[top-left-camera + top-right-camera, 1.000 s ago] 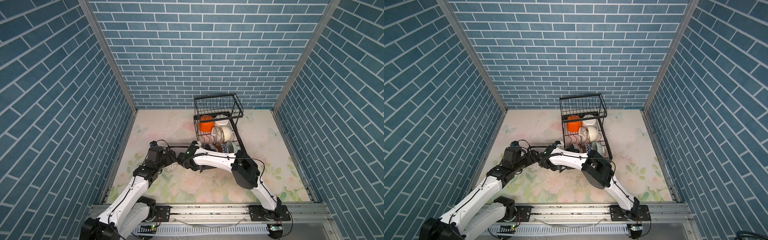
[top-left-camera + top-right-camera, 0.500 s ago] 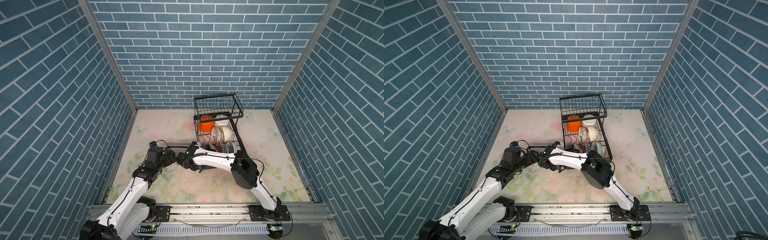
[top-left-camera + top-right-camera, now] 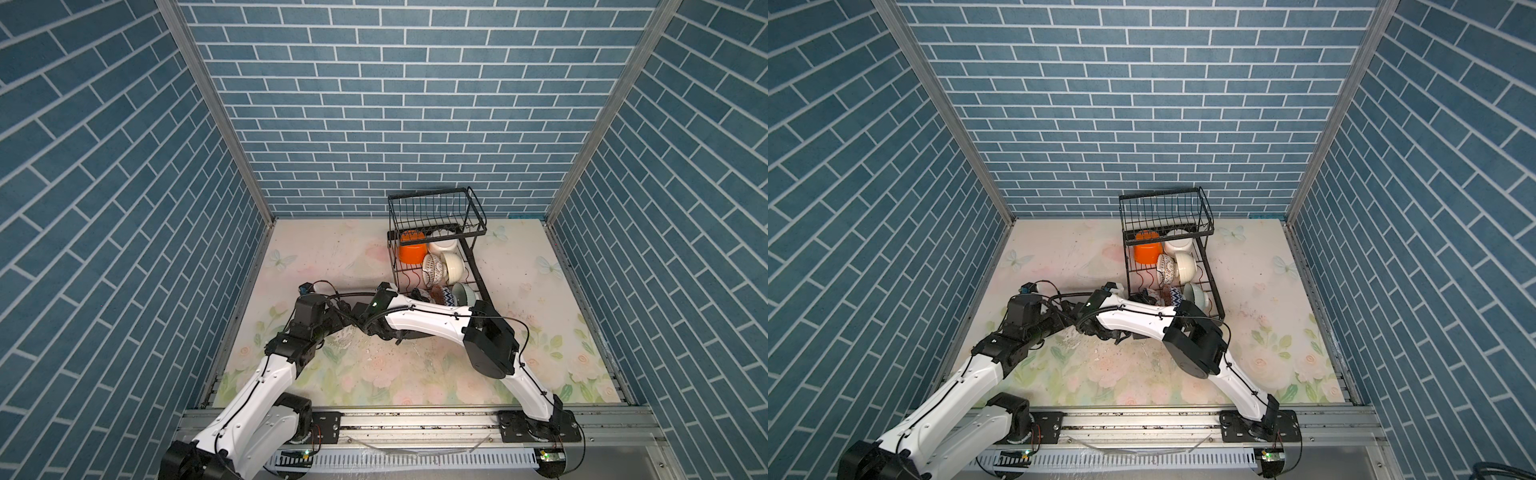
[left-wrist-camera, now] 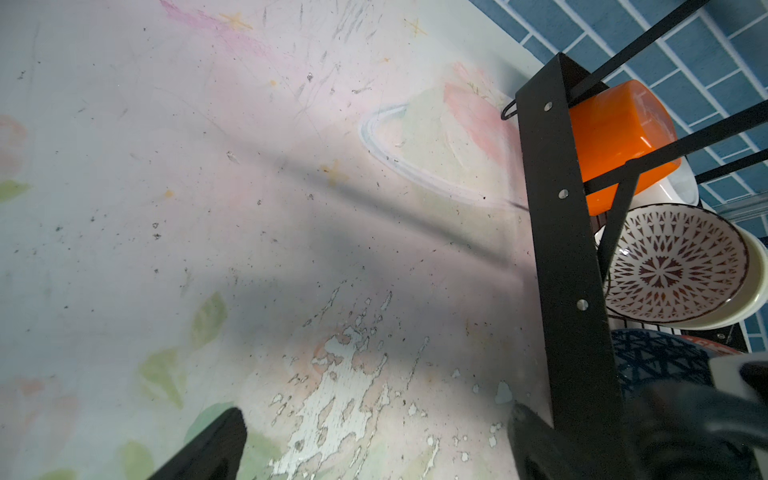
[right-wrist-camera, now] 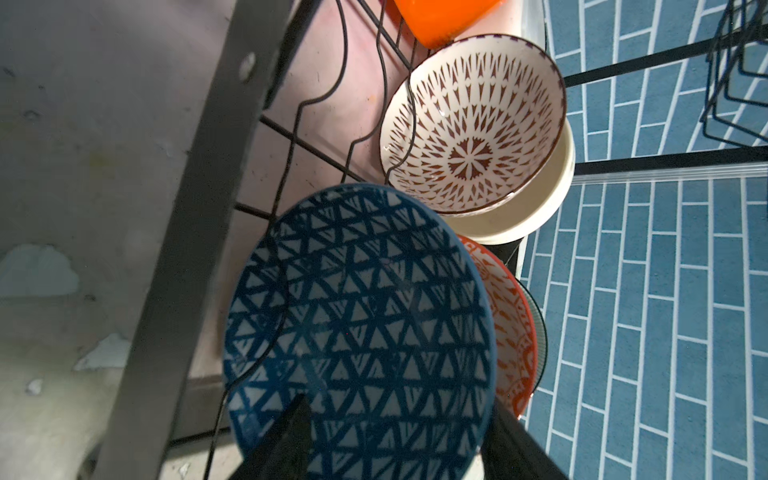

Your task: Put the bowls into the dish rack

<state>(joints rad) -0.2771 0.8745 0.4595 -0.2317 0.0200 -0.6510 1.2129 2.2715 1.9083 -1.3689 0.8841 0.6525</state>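
The black wire dish rack (image 3: 432,199) stands at the back, right of the middle, with several bowls in its lower tier. Among them are an orange bowl (image 3: 412,251), a white one (image 3: 444,248) and a brown-patterned one (image 5: 469,124) leaning on a cream one (image 5: 540,199). At the rack's near end a blue-patterned bowl (image 5: 361,307) stands on edge against an orange-patterned bowl (image 5: 511,332). My right gripper (image 5: 399,440) is open. One finger is in front of the blue bowl's inside and the other is outside its rim. My left gripper (image 4: 374,440) is open and empty over the mat beside the rack.
The rack's flat black side bar (image 4: 557,249) stands close to my left gripper's fingers. My right forearm (image 3: 428,318) ends just to the right of the left wrist (image 3: 309,311). The rack's raised basket (image 3: 1165,208) overhangs the far bowls. The floral mat (image 3: 332,257) is worn and flaking near the grippers.
My right gripper's jaws have spread apart around the blue-patterned bowl. Both arms have stayed almost where they were.
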